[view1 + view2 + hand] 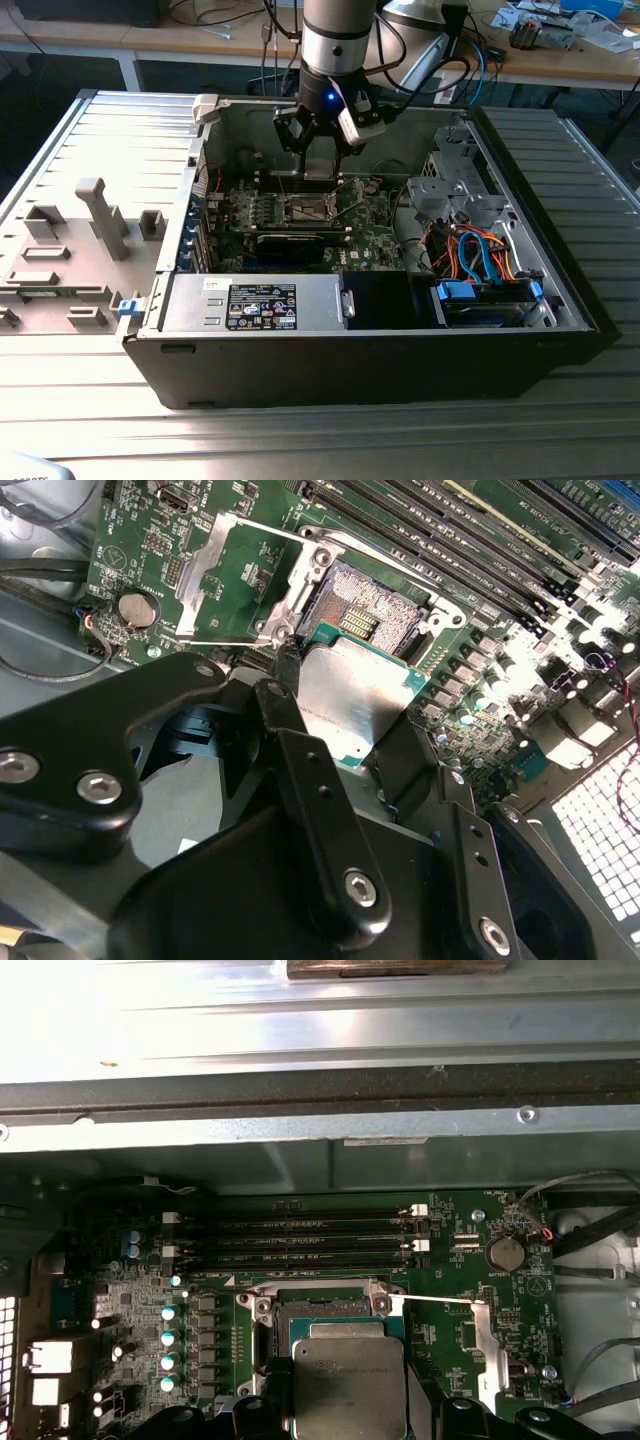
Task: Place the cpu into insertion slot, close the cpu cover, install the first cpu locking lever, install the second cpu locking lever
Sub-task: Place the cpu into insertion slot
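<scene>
My gripper [320, 165] hangs inside the open computer case, just above the motherboard [365, 225]. It is shut on the cpu [350, 700], a flat square chip with a silvery top, held by its edges between the black fingers [285, 695]. The cpu [350, 1385] hovers slightly off to one side of the insertion slot [365, 605], whose pin field lies bare in the second wrist view. The cpu cover [200, 570], a thin silvery frame, is flipped open beside the slot [320, 1312]. A thin locking lever [430, 1301] stands released next to the cover [487, 1350].
Memory slots [310, 1240] run alongside the socket, and a coin battery [507, 1253] sits near the cover. In the case, a power supply [260, 300] lies at the front and a drive cage with blue and orange cables [480, 250] on the exterior view's right. A grey fixture [100, 215] stands outside.
</scene>
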Controlling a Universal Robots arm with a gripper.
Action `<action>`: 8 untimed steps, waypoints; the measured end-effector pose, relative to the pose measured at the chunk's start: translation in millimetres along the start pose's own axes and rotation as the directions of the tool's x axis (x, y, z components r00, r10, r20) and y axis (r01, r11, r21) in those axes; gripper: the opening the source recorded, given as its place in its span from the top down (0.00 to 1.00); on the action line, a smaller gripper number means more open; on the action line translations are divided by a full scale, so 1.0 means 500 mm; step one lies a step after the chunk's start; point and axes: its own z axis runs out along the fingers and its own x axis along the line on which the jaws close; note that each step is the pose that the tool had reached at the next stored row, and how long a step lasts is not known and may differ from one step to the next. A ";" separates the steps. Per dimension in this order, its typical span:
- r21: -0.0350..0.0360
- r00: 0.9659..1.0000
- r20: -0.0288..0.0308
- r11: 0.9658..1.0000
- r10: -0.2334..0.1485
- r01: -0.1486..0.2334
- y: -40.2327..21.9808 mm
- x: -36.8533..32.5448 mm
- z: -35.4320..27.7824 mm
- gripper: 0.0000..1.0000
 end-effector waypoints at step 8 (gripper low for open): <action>0.000 1.000 0.000 1.000 0.000 0.000 0.000 0.000 0.003 0.46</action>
